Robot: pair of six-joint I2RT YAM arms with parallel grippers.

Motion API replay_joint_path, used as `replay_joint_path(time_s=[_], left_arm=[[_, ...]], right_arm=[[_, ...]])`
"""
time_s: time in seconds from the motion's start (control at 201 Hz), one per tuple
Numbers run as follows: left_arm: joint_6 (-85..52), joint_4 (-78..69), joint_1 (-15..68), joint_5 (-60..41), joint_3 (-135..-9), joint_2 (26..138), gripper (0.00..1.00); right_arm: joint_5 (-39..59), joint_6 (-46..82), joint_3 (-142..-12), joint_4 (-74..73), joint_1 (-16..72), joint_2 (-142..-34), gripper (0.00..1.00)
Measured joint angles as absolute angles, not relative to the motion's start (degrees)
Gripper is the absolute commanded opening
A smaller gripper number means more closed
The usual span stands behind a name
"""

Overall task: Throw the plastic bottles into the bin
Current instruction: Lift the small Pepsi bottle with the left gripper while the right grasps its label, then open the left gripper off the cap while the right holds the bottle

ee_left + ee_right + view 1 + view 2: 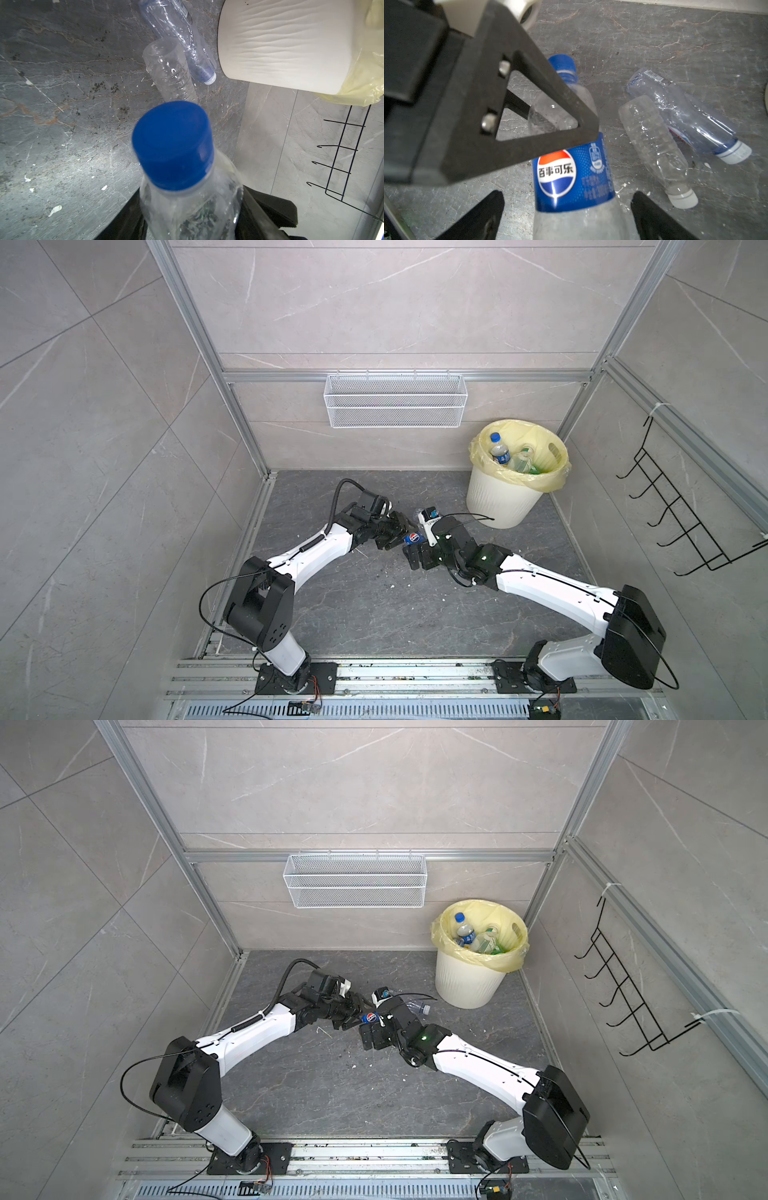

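My left gripper (193, 216) is shut on a clear plastic bottle (571, 176) with a blue Pepsi label and a blue cap (172, 145), held above the dark floor. In both top views that bottle (413, 537) (369, 1016) hangs between the left gripper (392, 533) and the right gripper (409, 553). The right gripper (569, 218) stands open around the bottle's lower body, with a gap on each side. Two more plastic bottles lie on the floor, one clear (656, 149) and one bluish (691, 120), both white-capped. The cream bin (503, 497) (280, 41) stands at the back right and holds several bottles (498, 450).
A white wire mesh basket (395, 400) hangs on the back wall. A black wire hook rack (685, 506) is fixed to the right wall. Aluminium frame posts and rails (245, 439) border the floor, which carries small white and dark specks.
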State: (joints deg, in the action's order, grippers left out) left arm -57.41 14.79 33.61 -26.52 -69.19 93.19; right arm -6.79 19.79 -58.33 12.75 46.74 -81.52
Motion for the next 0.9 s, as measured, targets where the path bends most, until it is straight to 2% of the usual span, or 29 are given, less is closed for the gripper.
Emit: replay_joint_path(time_s=[0.219, 0.448, 0.642, 0.896], left_arm=[[-57.41, 14.76, 33.61, -27.24, -69.19, 92.92, 0.51], [-57.36, 14.94, 33.34, -28.14, -69.19, 92.92, 0.54], [-57.34, 15.05, 33.19, -28.40, -69.19, 92.92, 0.56], [-57.36, 15.20, 33.12, -28.40, -69.19, 92.92, 0.63]], right_arm=[[-6.28, 19.44, -58.33, 12.05, 46.68, -82.48, 0.87], [-6.26, 19.31, -58.15, 11.57, 46.28, -82.48, 0.70], [-6.24, 19.11, -57.47, 10.79, 46.22, -82.46, 0.60], [-6.20, 19.03, -56.29, 9.23, 46.22, -82.06, 0.49]])
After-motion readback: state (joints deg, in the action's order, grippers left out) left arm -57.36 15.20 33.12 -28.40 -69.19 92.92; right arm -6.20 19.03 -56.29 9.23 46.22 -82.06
